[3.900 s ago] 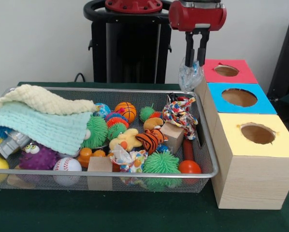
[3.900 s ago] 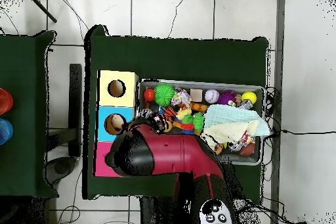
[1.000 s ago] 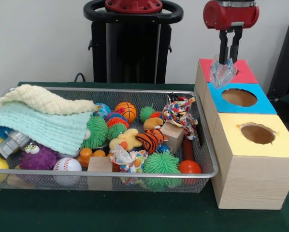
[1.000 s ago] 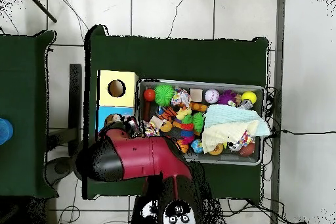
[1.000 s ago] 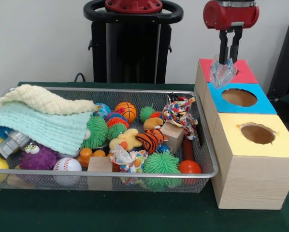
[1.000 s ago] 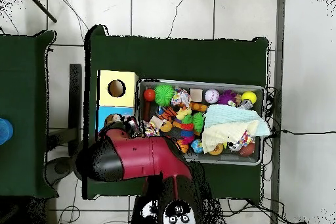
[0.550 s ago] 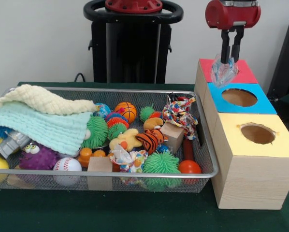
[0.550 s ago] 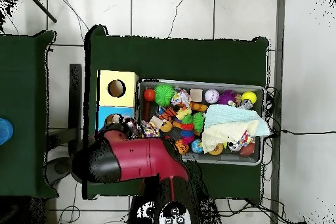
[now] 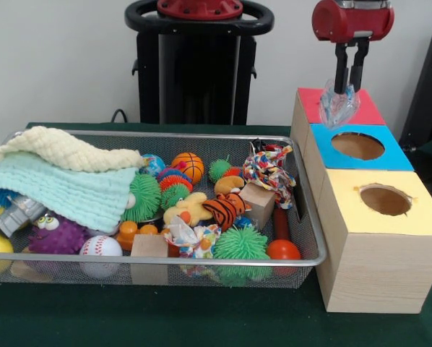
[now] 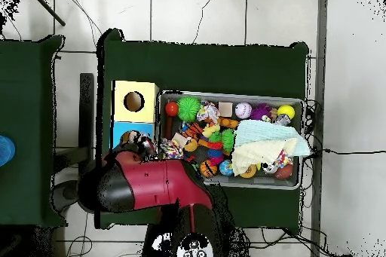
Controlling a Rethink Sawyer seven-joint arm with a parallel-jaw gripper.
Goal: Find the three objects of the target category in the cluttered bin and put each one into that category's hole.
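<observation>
The silver wire mesh bin (image 9: 201, 134) (image 10: 298, 103) holds several toys. My gripper (image 9: 346, 92) hangs over the blue-topped box, shut on a clear crinkled plastic thing (image 9: 337, 107) that dangles over that box. The blue-topped box (image 9: 360, 147) and the yellow-topped box (image 9: 383, 201) each show an open round hole. In the overhead view my red arm (image 10: 147, 182) covers the red box and part of the blue box (image 10: 121, 130); the yellow box (image 10: 136, 102) shows.
In the bin lie a pale green and cream knitted cloth (image 9: 64, 181), an orange basketball (image 9: 188, 166), green spiky balls (image 9: 241, 244), a baseball (image 9: 100, 247), a tiger toy (image 9: 223, 210), wooden blocks (image 9: 258, 204) and a rope toy (image 9: 268, 170). The pedestal (image 9: 198, 65) stands behind.
My gripper has moved left and away from the bin's corner, carrying the clear plastic thing from beside the boxes to above the blue box.
</observation>
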